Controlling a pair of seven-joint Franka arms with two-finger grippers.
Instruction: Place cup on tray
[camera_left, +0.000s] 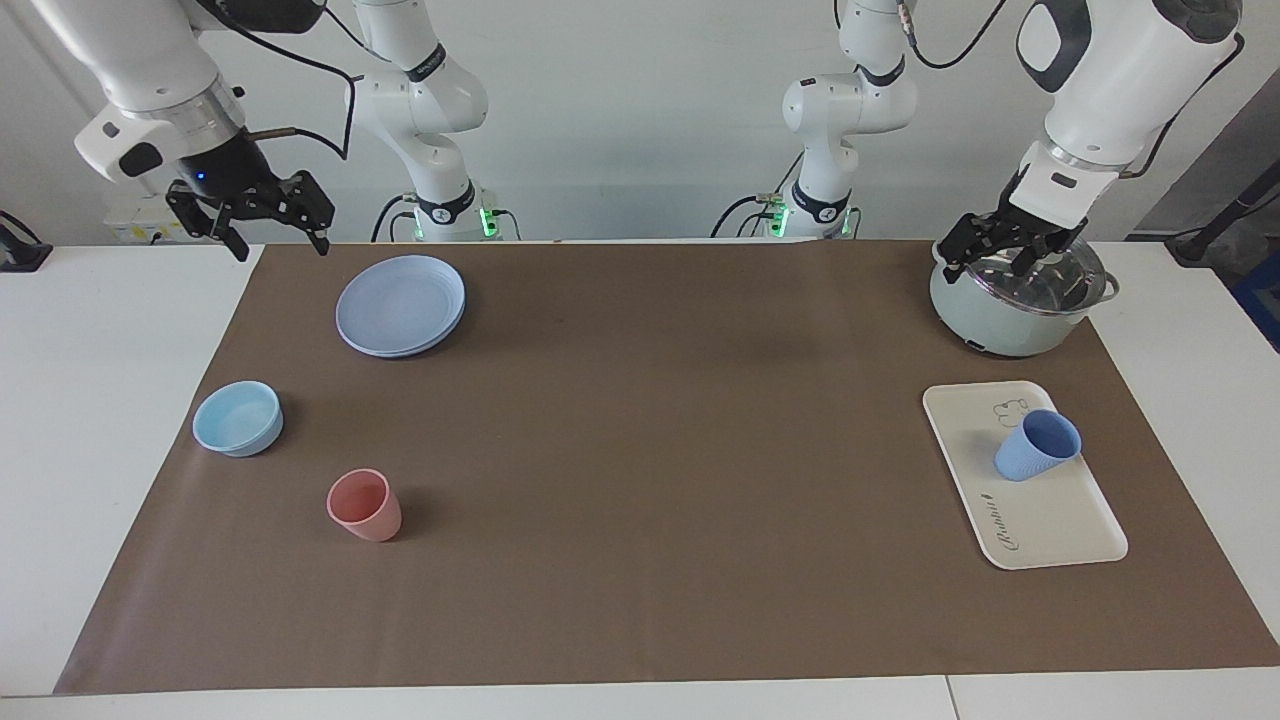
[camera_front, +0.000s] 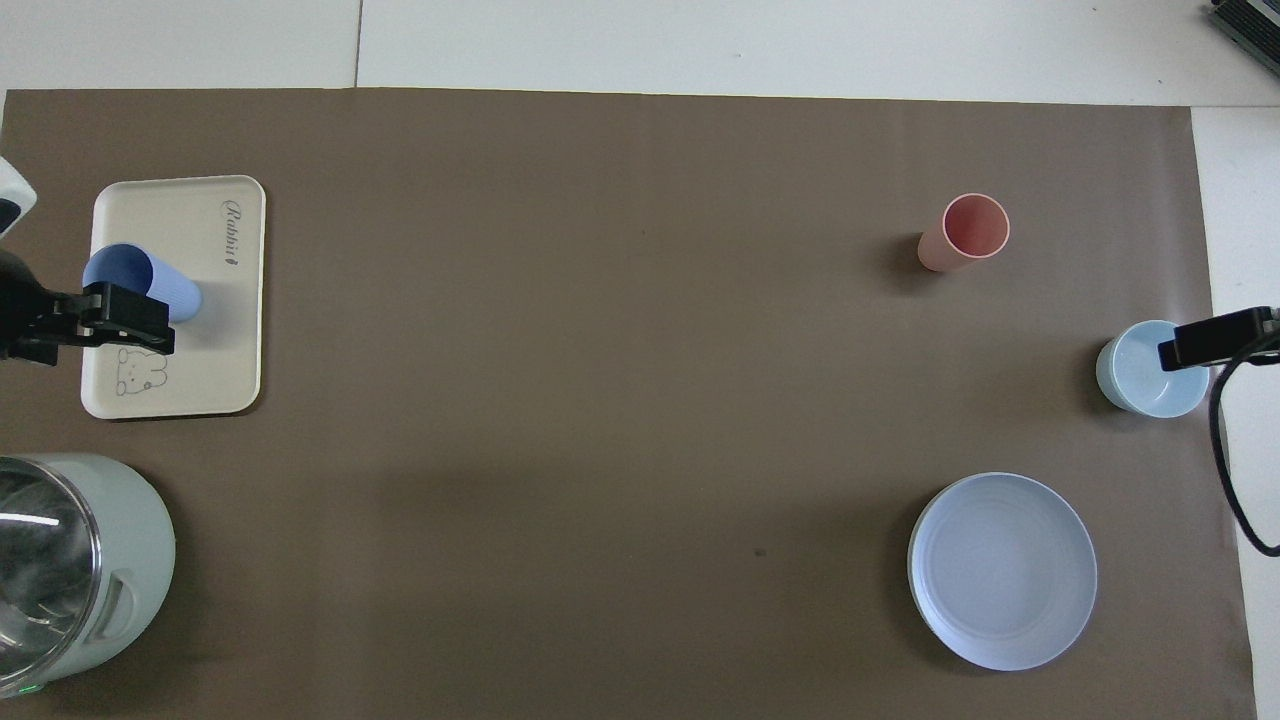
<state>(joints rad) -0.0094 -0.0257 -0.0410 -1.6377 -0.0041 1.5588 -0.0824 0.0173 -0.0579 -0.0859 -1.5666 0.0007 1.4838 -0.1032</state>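
Note:
The periwinkle-blue cup (camera_left: 1038, 446) (camera_front: 142, 284) stands upright on the cream tray (camera_left: 1055, 522) (camera_front: 222, 335), close to the bear drawing, with nothing touching it. My left gripper (camera_left: 990, 262) hangs open and empty high above the table near the tray, apart from the cup. In the overhead view one of its fingers (camera_front: 125, 318) overlaps the tray's edge. My right gripper (camera_left: 280, 243) is raised and open above the mat, at the right arm's end, holding nothing.
A pale green pot with a glass lid (camera_left: 1020, 300) (camera_front: 60, 565) sits nearer the robots than the tray. At the right arm's end lie a round blue plate (camera_left: 400, 305) (camera_front: 1002, 570), a light-blue bowl (camera_left: 238, 418) (camera_front: 1150, 372) and a pink cup (camera_left: 365, 505) (camera_front: 965, 232).

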